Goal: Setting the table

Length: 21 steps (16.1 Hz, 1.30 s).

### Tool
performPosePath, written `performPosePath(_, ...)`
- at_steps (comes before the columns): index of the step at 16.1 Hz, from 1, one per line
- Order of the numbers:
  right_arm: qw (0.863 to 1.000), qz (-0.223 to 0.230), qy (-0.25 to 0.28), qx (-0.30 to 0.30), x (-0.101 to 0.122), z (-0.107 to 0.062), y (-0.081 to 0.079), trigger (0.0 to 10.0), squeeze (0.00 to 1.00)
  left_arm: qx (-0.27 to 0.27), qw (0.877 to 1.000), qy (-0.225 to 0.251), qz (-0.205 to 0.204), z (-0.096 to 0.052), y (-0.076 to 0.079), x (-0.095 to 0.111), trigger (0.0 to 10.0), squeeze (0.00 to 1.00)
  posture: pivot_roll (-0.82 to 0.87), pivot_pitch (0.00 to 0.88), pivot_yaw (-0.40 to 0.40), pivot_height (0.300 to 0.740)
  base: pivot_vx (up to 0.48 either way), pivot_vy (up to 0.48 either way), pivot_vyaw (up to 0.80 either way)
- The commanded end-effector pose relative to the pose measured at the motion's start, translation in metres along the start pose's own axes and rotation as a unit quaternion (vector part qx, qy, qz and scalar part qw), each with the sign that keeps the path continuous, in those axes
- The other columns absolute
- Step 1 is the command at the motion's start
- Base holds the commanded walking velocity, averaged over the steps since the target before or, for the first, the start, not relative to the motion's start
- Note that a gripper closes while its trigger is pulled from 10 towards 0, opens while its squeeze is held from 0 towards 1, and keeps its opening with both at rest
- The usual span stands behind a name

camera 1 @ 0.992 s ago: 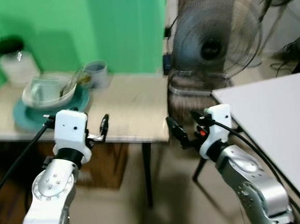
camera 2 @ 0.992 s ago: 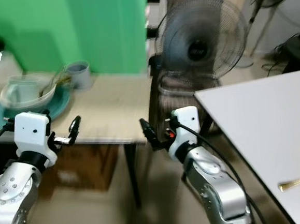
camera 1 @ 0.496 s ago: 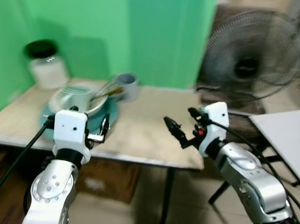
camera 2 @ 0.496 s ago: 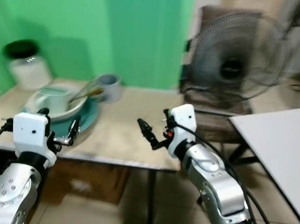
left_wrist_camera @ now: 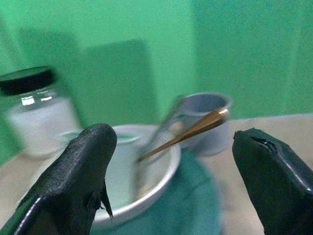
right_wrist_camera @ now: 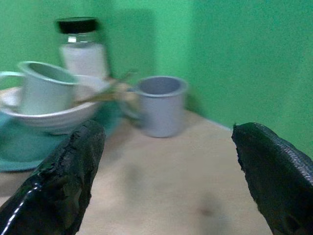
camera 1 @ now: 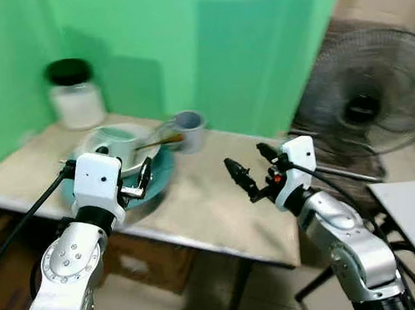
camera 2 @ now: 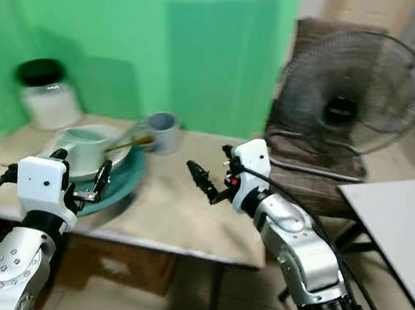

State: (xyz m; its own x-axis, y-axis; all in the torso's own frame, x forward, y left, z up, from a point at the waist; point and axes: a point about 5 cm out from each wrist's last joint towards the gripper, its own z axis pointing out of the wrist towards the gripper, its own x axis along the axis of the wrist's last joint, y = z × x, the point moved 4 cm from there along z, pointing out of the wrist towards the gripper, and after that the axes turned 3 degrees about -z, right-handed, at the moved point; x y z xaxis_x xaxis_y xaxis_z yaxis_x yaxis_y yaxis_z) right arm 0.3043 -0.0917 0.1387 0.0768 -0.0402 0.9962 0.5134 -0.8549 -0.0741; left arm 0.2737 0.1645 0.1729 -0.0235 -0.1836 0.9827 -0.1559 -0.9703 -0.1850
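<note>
Your 2 grippers hang over the beige table [camera 1: 219, 211], fingers spread and holding nothing: the left gripper [camera 1: 124, 172] at the teal plate [camera 1: 162, 174], the right gripper [camera 1: 250, 172] near the table's right end. On the plate sits a white bowl [right_wrist_camera: 51, 120] holding a pale cup [right_wrist_camera: 41, 88] and gold utensils [left_wrist_camera: 188, 132]; a grey mug [right_wrist_camera: 159, 105] and a black-lidded jar [camera 1: 75, 95] stand just beside it.

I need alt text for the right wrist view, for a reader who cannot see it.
Between the open right pincer's two black fingers, a grey mug stands on a beige table. Beside it a white bowl holds a pale cup, with a black-lidded jar behind, against a green wall.
</note>
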Motion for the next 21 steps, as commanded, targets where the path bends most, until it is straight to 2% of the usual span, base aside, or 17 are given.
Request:
performPosePath(1,1.000,-0.002,0.009,-0.007,0.004,-0.001,0.009,10.0,1.00,-0.012,1.000,0.005,0.000,0.000,0.007,0.004,10.0,0.00,0.07,0.000,-0.065,0.740,0.352,0.000,0.00)
performPosePath(3,1.000,-0.001,0.013,-0.005,0.007,0.001,0.009,10.0,1.00,-0.011,1.000,0.005,0.001,-0.001,0.007,0.004,10.0,0.00,0.07,0.000,-0.069,0.740,0.351,0.000,0.80)
performPosePath(6,1.000,0.005,0.018,-0.014,0.009,0.002,0.012,10.0,1.00,-0.012,1.000,0.006,0.004,-0.001,0.007,0.005,10.0,0.00,0.07,0.000,-0.069,0.740,0.341,0.000,0.00)
performPosePath(9,0.999,0.001,0.020,-0.031,0.011,0.002,0.024,10.0,1.00,-0.017,1.000,0.004,0.012,-0.001,0.010,0.004,10.0,0.00,0.07,0.000,-0.071,0.740,0.000,0.000,0.00)
performPosePath(13,0.999,-0.005,0.019,-0.034,0.012,0.003,0.029,10.0,1.00,-0.020,1.000,0.003,0.014,-0.001,0.010,0.004,10.0,0.00,0.07,0.000,-0.077,0.740,0.000,0.000,0.00)
performPosePath(14,0.999,-0.020,0.012,-0.033,0.012,0.004,0.031,10.0,1.00,-0.026,1.000,0.002,0.015,-0.001,0.012,0.004,10.0,0.00,0.07,0.000,-0.079,0.740,0.000,0.000,0.00)
performPosePath(15,0.998,-0.063,-0.013,-0.017,0.009,0.012,0.036,10.0,1.00,-0.045,0.999,0.001,0.013,-0.002,0.015,0.004,10.0,0.00,0.07,0.000,-0.077,0.740,0.000,0.000,0.00)
performPosePath(16,0.996,-0.087,-0.022,-0.002,0.009,0.017,0.036,10.0,1.00,-0.056,0.998,0.000,0.013,-0.003,0.015,0.004,10.0,0.00,0.07,0.000,-0.074,0.740,0.000,0.000,0.00)
performPosePath(18,0.986,-0.152,-0.047,0.058,0.015,0.037,0.032,10.0,1.00,-0.096,0.995,0.000,0.015,-0.007,0.016,0.007,10.0,0.00,0.07,0.000,-0.072,0.740,0.000,0.000,0.00)
performPosePath(19,0.982,-0.167,-0.050,0.073,0.018,0.042,0.032,10.0,0.81,-0.109,0.994,0.001,0.020,-0.008,0.016,0.009,10.0,0.00,0.08,0.000,-0.074,0.740,0.000,0.000,0.00)
performPosePath(20,0.971,-0.208,-0.053,0.100,0.025,0.050,0.034,10.0,0.00,-0.145,0.989,0.001,0.027,-0.013,0.018,0.012,10.0,0.00,0.08,0.000,-0.077,0.740,0.000,0.000,0.00)
performPosePath(21,0.966,-0.230,-0.057,0.107,0.028,0.054,0.037,10.0,0.00,-0.158,0.987,-0.003,0.029,-0.015,0.019,0.013,10.0,0.00,0.08,0.000,-0.077,0.740,0.000,0.000,0.00)
